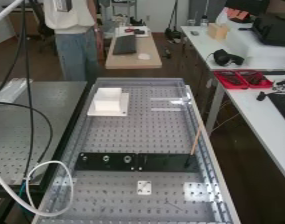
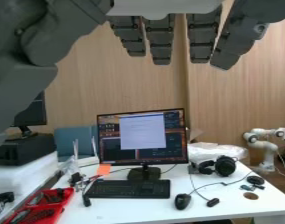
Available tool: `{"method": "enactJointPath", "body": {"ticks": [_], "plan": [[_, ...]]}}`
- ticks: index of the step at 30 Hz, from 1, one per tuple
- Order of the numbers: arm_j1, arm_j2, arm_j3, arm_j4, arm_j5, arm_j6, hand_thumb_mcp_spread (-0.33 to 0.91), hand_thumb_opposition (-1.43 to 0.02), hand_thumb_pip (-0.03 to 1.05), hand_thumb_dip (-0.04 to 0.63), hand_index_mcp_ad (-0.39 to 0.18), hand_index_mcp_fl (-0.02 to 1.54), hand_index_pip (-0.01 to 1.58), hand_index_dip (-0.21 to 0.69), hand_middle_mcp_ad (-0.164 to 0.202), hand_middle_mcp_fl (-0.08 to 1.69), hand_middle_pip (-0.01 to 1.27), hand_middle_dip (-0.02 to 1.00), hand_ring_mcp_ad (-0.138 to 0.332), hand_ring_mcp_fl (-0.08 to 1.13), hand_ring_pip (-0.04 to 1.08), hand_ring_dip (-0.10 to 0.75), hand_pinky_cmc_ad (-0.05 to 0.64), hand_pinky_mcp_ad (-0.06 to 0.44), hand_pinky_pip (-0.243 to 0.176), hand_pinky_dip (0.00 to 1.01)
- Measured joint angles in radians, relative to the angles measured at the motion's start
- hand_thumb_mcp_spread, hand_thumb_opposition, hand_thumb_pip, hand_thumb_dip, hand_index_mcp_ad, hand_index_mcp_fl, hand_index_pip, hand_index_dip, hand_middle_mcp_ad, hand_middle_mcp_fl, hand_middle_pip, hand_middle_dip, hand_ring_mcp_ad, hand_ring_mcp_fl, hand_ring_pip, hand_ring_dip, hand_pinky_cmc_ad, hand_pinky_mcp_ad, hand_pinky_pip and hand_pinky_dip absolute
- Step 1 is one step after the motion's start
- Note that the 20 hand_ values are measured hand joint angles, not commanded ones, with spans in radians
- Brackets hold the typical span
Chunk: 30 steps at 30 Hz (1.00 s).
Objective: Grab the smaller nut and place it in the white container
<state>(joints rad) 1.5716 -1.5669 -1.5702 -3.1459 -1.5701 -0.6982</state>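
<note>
Sitting at the lower left of the high view on the black bar (image 1: 95,163), the smaller nut (image 1: 84,158) should be hard, light and a bit slippery, best pinched by its sides. In the wrist view, the hand (image 2: 160,42) is empty, its fingers straight and apart.

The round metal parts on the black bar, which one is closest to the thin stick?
The bearing: it ends the row nearest the thin stick, while the larger nut and smaller nut sit farther away.
</note>
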Motion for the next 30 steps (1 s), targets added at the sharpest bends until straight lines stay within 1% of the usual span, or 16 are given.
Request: {"method": "enactJointPath", "body": {"ticks": [15, 21, 25, 30], "plan": [[-0.005, 0.001, -0.008, 0.007, -0.004, 0.000, 0.20, -0.71, 0.13, 0.021, 0.072, 0.02, 0.07, 0.028, 0.148, 0.01, 0.14, 0.05, 0.264, 0.05, 0.09, -0.061, 0.379, 0.246, -0.120, 0.17], [-0.009, 0.006, -0.052, 0.043, -0.008, 0.006, 0.20, -0.71, 0.13, 0.019, 0.072, 0.02, 0.07, 0.028, 0.145, 0.01, 0.14, 0.05, 0.264, 0.05, 0.09, -0.061, 0.379, 0.250, -0.120, 0.17], [-0.010, 0.013, -0.101, 0.084, -0.003, 0.016, 0.20, -0.71, 0.13, 0.023, 0.072, 0.02, 0.07, 0.028, 0.148, 0.01, 0.14, 0.05, 0.264, 0.05, 0.09, -0.061, 0.379, 0.250, -0.120, 0.17], [-0.011, 0.022, -0.148, 0.118, 0.010, 0.028, 0.20, -0.71, 0.13, 0.023, 0.072, 0.02, 0.07, 0.028, 0.150, 0.01, 0.14, 0.05, 0.264, 0.05, 0.09, -0.061, 0.379, 0.246, -0.120, 0.17]]}}
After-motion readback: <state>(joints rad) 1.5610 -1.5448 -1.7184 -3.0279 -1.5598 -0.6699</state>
